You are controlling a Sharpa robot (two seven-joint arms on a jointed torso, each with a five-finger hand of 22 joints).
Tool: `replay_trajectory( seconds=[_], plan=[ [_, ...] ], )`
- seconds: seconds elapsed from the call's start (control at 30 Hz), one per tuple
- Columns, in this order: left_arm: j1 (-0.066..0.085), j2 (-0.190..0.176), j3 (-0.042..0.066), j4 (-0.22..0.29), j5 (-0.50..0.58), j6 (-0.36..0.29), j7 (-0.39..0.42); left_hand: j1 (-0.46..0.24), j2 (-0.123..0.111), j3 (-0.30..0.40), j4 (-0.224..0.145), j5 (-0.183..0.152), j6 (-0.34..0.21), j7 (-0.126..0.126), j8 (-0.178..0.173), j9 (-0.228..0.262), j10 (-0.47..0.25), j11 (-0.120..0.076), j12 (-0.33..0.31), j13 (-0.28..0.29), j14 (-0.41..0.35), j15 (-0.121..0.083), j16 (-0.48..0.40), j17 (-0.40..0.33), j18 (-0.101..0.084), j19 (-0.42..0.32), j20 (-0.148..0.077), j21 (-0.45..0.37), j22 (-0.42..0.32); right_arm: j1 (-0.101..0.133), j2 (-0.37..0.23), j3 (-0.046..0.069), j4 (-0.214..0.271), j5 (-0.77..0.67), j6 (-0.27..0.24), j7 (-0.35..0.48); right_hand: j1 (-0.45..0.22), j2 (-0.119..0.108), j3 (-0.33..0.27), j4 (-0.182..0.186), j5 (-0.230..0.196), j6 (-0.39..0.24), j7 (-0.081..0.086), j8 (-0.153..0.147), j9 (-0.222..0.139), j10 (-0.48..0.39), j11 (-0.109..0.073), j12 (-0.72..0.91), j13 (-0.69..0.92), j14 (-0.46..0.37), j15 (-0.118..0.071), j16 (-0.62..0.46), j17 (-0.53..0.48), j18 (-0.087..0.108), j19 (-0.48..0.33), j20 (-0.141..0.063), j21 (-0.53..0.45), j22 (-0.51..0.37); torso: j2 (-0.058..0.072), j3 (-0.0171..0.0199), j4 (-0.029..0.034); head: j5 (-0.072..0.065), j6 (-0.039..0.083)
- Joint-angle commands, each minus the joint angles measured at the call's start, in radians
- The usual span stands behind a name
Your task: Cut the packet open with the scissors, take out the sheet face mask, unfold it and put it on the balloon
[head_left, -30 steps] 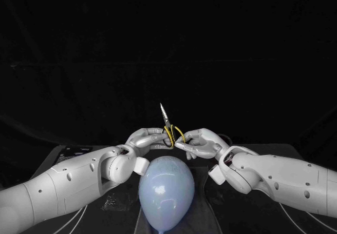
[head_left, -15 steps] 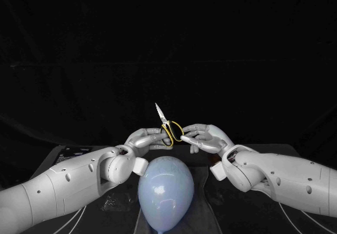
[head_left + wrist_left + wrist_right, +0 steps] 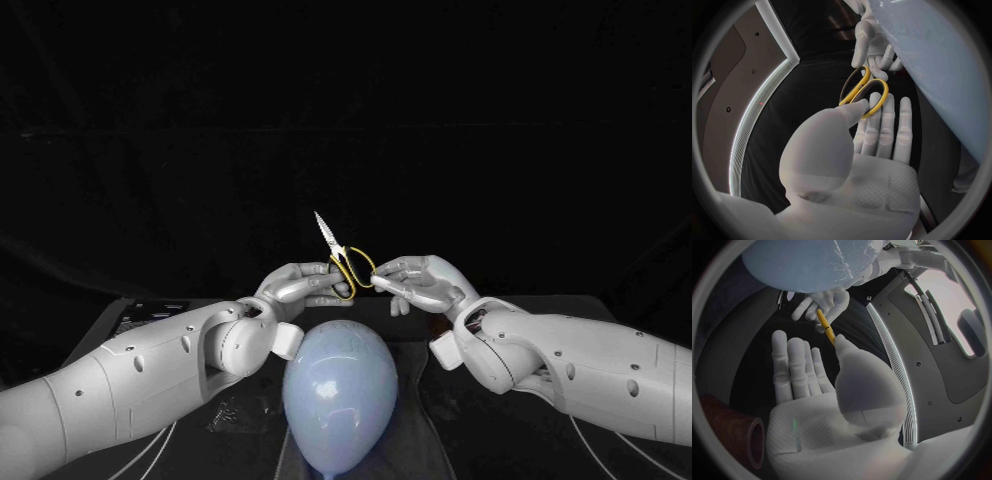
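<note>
The scissors have yellow handle loops, and their closed blades point up and slightly left above the table. My left hand grips one loop from the left, with thumb and fingers on it. My right hand pinches the other loop from the right, its thumb tip against the yellow handle. Just below both hands, the pale blue balloon lies lengthwise on the table. The balloon is right beside the hands in the left wrist view.
Something crinkled and shiny lies on the table under my left forearm; I cannot tell what it is. A brown tube shows near my right wrist. A lit white strip runs along a grey panel's edge.
The scissors' tip leaned further left. My right hand moved a little and shifted its hold on the handle loop. The left hand barely moved.
</note>
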Motion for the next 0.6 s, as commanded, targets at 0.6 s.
replay_trajectory(
  seconds=[0.6],
  plan=[
    [0.002, 0.007, 0.001, 0.003, -0.023, 0.013, -0.003, 0.008, 0.005, -0.002, 0.004, 0.005, 0.01, 0.0, 0.004, 0.002, 0.0, -0.003, 0.002, 0.003, -0.003, -0.007, 0.0, 0.0, 0.011, -0.001, -0.008, 0.006, 0.001, 0.0, 0.025, 0.002, -0.004, -0.017, -0.026, -0.004, 0.0, -0.006, 0.055, -0.001, 0.0, 0.08, 0.025, -0.095, -0.054, 0.083, -0.008, -0.145, 0.001, 0.026, -0.006, -0.004, -0.013, 0.013, 0.011, -0.01, 0.006, 0.006, 0.0, 0.0001, 0.0005, 0.0, -0.001]
  ],
)
